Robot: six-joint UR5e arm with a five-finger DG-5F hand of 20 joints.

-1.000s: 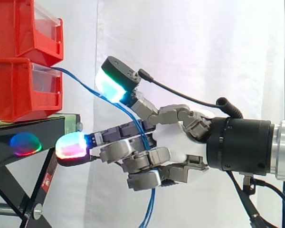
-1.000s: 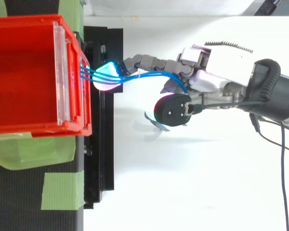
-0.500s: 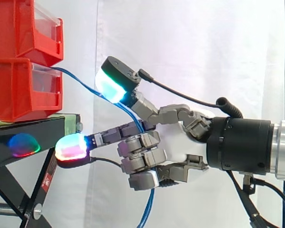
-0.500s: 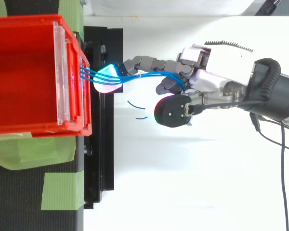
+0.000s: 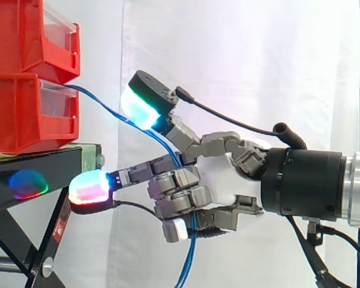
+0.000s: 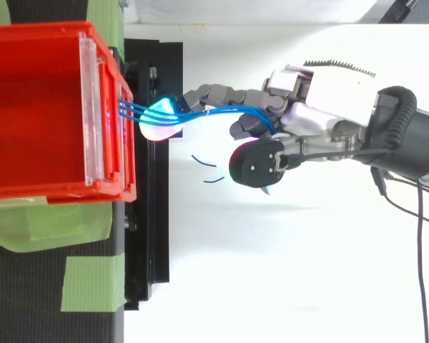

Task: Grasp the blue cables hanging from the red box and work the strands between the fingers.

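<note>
White curtain point(image 5: 246, 60) behind black stand point(image 5: 60, 168), red bins point(image 5: 24, 114).

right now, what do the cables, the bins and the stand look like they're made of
Cables: thin blue strands, likely plastic-jacketed wire, since they bend in smooth curves.
Bins: glossy red moulded plastic by the look of it, with clear front panels.
Stand: black, probably painted metal. Its smooth face reflects a coloured glow.

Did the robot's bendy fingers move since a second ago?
Yes. In the side view the lower fingers of the hand have curled back toward its palm, away from the black stand, closing round the blue cables.
</note>
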